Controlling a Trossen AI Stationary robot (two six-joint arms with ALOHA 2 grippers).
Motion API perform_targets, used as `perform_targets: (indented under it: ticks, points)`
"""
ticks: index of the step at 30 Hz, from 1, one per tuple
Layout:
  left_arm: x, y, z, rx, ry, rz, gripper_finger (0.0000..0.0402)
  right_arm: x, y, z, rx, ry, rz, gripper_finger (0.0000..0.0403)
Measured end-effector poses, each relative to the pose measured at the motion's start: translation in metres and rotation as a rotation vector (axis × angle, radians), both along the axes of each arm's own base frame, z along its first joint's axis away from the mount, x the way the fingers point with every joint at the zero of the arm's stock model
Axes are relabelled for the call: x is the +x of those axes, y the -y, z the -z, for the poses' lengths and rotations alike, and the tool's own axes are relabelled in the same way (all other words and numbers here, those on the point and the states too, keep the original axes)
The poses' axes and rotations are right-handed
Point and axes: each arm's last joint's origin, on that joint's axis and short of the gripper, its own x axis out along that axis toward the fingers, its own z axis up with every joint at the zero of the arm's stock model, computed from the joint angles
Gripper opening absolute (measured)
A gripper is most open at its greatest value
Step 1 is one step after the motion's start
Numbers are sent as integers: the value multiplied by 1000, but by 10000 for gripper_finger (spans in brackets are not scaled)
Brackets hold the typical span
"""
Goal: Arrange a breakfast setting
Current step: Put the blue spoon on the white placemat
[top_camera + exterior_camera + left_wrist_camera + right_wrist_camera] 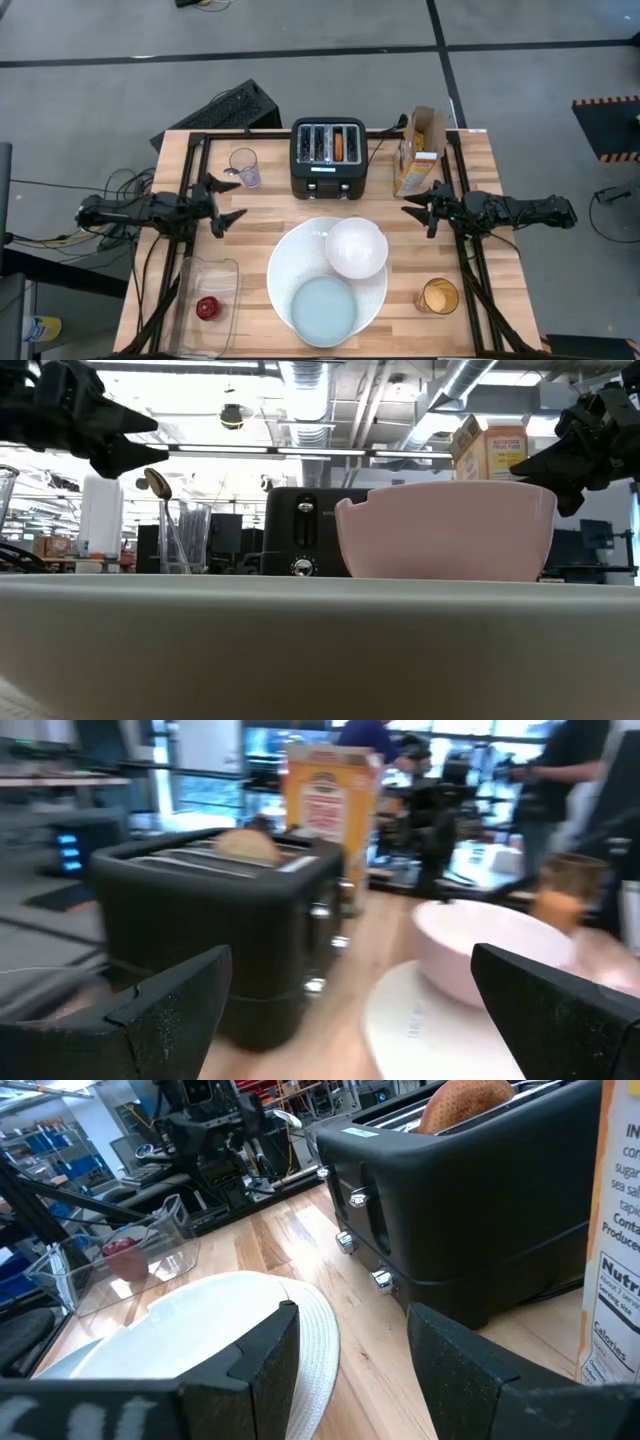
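Your left tool (232, 204) hovers released, fingers spread, at the table's (270, 215) left side, and your right tool (418, 208) hovers at the right side, also released with a plain gap between its fingers. Both point inward at the toaster (328, 158) and the stack in front of it.

The stack sits between the two tools, toward the near edge: the plate (283, 265) carries the bowl (356, 247) on its far right part and the small plate (324, 307) on its near part. The bowl lies closer to your right tool, just inward and nearer the table's front edge; I would lift it off with that arm.

The bagel (340, 146) stands upright in a right-hand toaster slot, so the grip would have to come from above.

The spoon (233, 172) stands in a clear cup (245, 167) just beyond your left tool, leaning rather than flat. The apple (207, 307) rests in a clear tray (190, 280) on the left near side, so both fall to the left arm. The cereal box (418, 150) stands just beyond the right tool.
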Motion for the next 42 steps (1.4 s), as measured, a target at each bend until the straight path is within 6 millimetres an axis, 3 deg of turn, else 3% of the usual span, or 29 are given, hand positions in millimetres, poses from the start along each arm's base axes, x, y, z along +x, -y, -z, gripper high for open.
perform_targets:
  ticks: [10, 21, 31, 42]
  points:
    - [-13, -8, -31, -9, -6, -265, 399, 0, 0, 0, 0, 0, 0, 208]
    - [-3, -11, -54, 129, -133, -459, 399, 0, 0, 0, 0, 0, 0, 208]
    - [4, -10, -69, 223, -248, -448, 399, 0, 0, 0, 0, 0, 0, 208]
    - [8, -7, -67, 260, -347, -328, 399, 0, 0, 0, 0, 0, 0, 208]
